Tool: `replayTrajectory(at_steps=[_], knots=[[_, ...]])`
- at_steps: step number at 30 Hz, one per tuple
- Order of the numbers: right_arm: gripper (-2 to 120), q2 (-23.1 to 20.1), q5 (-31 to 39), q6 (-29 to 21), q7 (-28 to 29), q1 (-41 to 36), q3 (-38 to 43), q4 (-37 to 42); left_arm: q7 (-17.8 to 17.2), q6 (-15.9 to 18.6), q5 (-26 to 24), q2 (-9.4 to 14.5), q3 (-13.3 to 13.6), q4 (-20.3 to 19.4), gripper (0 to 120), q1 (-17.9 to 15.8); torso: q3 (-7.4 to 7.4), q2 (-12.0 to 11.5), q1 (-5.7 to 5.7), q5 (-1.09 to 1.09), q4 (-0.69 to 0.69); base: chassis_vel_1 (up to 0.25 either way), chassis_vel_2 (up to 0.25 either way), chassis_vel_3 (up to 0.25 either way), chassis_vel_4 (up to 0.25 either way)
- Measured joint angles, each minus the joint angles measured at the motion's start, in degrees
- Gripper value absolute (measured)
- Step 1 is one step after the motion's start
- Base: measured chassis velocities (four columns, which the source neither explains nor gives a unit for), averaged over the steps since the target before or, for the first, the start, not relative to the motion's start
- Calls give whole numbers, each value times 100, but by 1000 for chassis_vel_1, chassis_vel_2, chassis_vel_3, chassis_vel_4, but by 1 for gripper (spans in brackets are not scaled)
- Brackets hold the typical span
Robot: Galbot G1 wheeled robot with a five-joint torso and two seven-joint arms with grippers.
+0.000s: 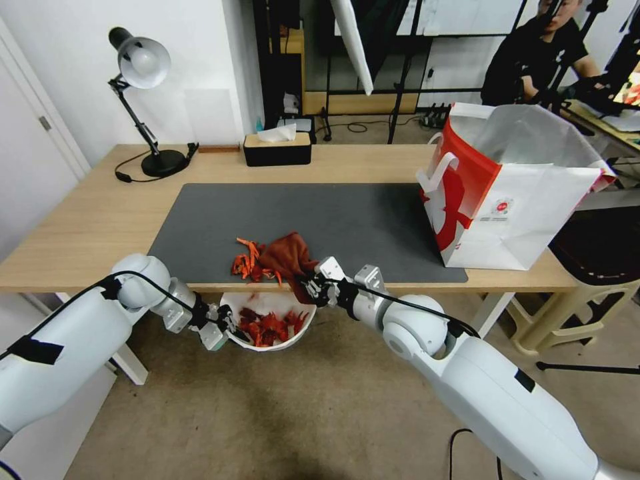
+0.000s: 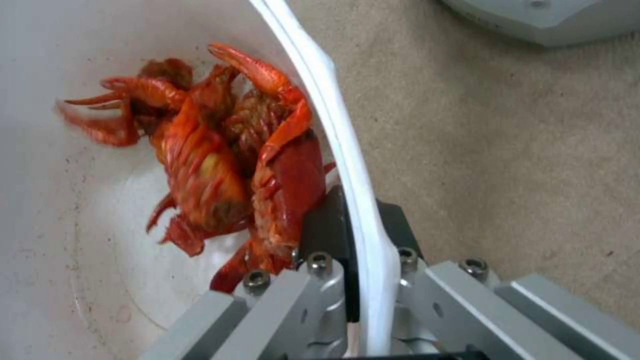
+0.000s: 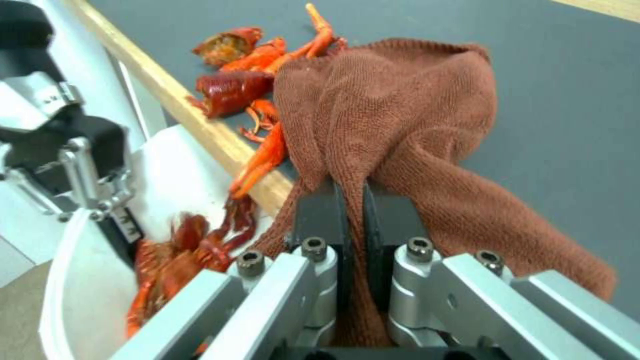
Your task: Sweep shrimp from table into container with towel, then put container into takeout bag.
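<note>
Several red-orange shrimp lie on the grey mat at the table's front edge. The rust-red towel is bunched just to their right, and my right gripper is shut on it. The right wrist view shows the towel pinched in the gripper, with shrimp beside it and one sliding over the edge. Just below that edge my left gripper holds the white container, shut on its rim. More shrimp lie inside it. The takeout bag stands open at the table's right end.
A black desk lamp stands at the back left and a black tissue box at the back middle of the table. A beige plastic stool sits to the right of the table. Carpeted floor lies below the container.
</note>
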Motion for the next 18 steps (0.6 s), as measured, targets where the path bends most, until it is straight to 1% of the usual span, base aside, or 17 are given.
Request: replayTrajectory(at_steps=[7, 18], knots=[[2, -109, -67, 8, -80, -218, 93, 199, -1, 1, 0, -1, 13, 6, 0, -25, 0, 0, 0, 1, 0, 0, 0, 0, 0], [2, -279, -278, 136, -431, -643, 319, 457, -2, 2, -5, -1, 55, 35, 0, -92, 0, 0, 0, 0, 0, 0, 0, 0, 0]])
